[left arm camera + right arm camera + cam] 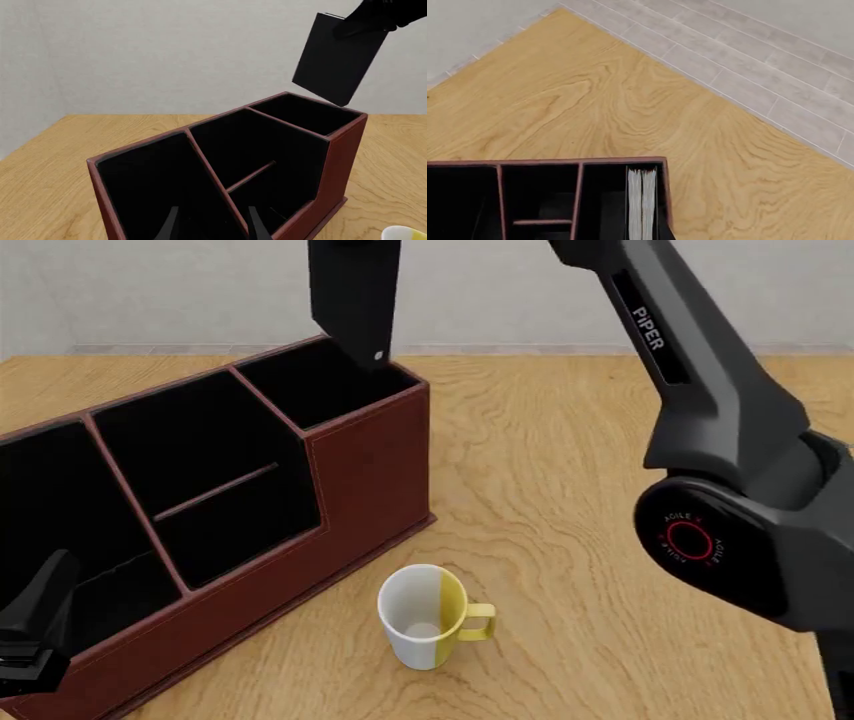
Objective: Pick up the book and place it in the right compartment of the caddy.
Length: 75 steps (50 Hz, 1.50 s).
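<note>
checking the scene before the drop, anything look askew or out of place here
Only the book is unusual: it hangs tilted in the air, held by the right claw, its lower corner just above the caddy's right compartment. The caddy sits at an angle on the table, and the mug stands upright, nothing spilled.

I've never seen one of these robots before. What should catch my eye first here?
Probably the thin flat black book, held up in the air by the right arm, its lower corner just above the narrow end section of the big reddish-brown leather-look caddy. Next, the white-and-yellow mug standing on the wooden table in front of the caddy.
</note>
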Each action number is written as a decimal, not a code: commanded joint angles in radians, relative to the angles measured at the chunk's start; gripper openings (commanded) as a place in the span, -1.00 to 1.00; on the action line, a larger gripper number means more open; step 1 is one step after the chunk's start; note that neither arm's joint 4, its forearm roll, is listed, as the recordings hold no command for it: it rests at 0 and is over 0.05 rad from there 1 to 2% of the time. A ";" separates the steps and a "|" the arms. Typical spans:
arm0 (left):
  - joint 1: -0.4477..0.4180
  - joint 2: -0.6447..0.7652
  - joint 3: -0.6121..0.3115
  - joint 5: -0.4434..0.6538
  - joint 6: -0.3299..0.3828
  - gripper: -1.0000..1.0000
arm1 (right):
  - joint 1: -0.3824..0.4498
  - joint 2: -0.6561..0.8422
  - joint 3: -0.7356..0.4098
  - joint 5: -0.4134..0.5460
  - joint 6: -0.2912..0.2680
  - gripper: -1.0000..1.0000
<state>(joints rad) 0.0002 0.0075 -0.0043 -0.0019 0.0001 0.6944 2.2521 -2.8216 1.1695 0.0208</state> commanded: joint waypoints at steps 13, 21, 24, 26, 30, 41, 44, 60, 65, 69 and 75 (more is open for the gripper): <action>0.000 0.000 0.000 0.000 0.000 1.00 | 0.025 0.027 -0.009 -0.027 0.013 -1.00; 0.000 0.000 0.000 0.000 0.000 1.00 | 0.028 0.038 -0.009 -0.030 0.007 -1.00; 0.000 0.000 0.000 0.000 0.000 1.00 | 0.030 0.040 -0.009 -0.030 0.003 -1.00; 0.000 0.000 0.000 0.000 0.000 1.00 | 0.032 0.042 -0.009 -0.030 0.003 -1.00; 0.000 0.000 0.000 0.000 0.000 1.00 | 0.033 0.046 -0.009 -0.031 0.001 -1.00; 0.000 0.000 0.000 0.000 0.000 1.00 | 0.038 0.054 -0.009 -0.033 0.002 -1.00; 0.000 0.000 0.000 0.000 0.000 1.00 | 0.040 0.054 -0.009 -0.032 0.000 -1.00; 0.000 0.000 0.000 0.000 0.000 1.00 | 0.047 0.064 -0.009 -0.034 0.009 -1.00; 0.000 0.000 0.000 0.000 0.000 1.00 | 0.047 0.067 -0.009 -0.035 0.013 -1.00; 0.000 0.000 0.000 0.000 0.000 1.00 | 0.046 0.067 -0.009 -0.035 0.013 -1.00; 0.000 0.000 0.000 0.000 0.000 1.00 | 0.046 0.070 -0.009 -0.035 0.015 -1.00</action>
<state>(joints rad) 0.0002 0.0075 -0.0043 -0.0019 0.0000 0.7402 2.3277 -2.8224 1.1375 0.0142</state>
